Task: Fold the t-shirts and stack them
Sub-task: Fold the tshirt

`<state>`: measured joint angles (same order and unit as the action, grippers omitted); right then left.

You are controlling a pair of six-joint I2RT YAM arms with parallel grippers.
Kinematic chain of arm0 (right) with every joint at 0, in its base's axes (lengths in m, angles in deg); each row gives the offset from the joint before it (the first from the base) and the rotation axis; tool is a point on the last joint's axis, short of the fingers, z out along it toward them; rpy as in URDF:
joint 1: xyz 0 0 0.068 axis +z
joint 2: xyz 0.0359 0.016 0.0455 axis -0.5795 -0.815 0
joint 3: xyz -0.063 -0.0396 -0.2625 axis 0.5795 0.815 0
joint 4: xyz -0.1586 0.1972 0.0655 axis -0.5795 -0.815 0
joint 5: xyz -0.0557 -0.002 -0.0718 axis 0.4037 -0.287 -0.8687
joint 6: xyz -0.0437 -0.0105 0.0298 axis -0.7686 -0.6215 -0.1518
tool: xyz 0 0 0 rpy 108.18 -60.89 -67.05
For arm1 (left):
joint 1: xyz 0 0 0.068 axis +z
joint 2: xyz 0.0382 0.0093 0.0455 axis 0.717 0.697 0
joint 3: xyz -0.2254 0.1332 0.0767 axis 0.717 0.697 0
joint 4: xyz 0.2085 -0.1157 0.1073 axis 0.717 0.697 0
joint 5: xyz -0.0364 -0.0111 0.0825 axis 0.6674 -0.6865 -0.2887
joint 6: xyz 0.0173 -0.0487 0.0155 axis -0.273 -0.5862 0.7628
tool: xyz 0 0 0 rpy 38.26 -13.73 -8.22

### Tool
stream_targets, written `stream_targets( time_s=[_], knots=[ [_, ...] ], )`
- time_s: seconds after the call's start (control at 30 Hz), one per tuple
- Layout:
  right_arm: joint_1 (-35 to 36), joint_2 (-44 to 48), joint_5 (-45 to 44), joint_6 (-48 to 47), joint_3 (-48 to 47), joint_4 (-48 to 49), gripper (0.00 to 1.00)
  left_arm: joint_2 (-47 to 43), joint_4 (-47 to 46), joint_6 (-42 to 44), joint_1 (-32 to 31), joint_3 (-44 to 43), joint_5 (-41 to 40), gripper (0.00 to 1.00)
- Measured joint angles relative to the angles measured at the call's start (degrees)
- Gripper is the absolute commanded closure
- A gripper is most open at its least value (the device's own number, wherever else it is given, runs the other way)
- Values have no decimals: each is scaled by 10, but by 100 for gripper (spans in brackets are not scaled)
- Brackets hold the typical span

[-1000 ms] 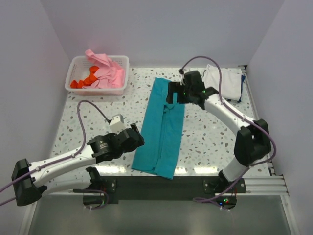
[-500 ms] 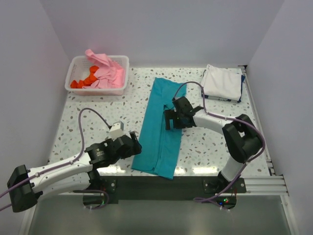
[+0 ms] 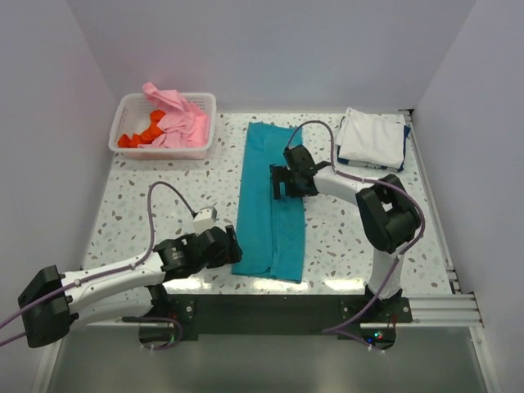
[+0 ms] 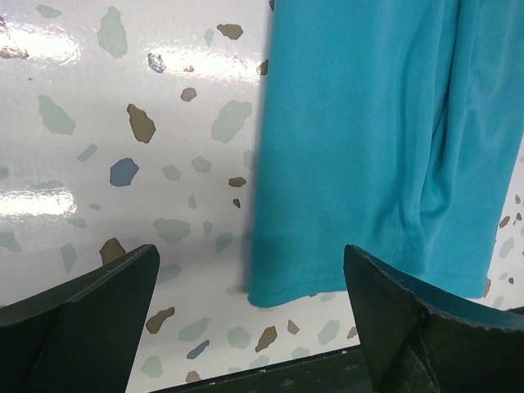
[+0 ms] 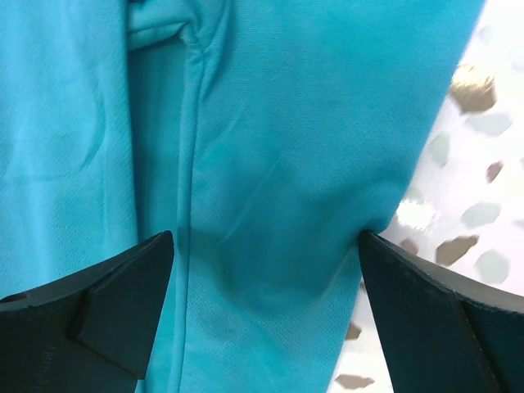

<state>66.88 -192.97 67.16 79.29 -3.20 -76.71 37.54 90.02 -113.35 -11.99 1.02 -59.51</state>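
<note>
While flat, t-shirt [image 3: 260, 214] under right gripper [image 3: 280, 182]

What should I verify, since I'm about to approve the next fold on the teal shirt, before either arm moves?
1. Both jaws open and empty: ok.
2. teal t-shirt lying flat as a long strip: ok.
3. Its near left corner sits between the left jaws: ok.
4. Its right edge falls within the right jaws' span: ok.
5. Height of the right jaws above the cloth: low; of the left jaws: cannot tell.
6. Folded white t-shirt at the far right, nothing on top: ok.
</note>
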Motion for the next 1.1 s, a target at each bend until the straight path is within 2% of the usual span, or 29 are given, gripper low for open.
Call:
stream_targets(
  time_s=[0.27,0.4,0.6,0.63,0.7,1.0,1.1],
  knots=[
    [-17,-7,26,-12,-28,-44,1,20,-16,6,0,0,40,0],
    [-17,47,34,-4,-6,-69,1,40,-24,6,0,0,66,0],
    [-16,199,23,33,56,-82,1,51,-40,4,0,22,99,24],
    [-16,222,19,39,72,-80,1,49,-46,4,0,25,104,31],
    [-16,257,14,52,106,-82,1,47,-56,3,0,32,110,36],
    [-16,301,4,78,202,-108,1,68,-83,18,0,40,131,67],
    [-16,320,1,84,218,-118,1,81,-87,23,0,37,134,87]
  ],
)
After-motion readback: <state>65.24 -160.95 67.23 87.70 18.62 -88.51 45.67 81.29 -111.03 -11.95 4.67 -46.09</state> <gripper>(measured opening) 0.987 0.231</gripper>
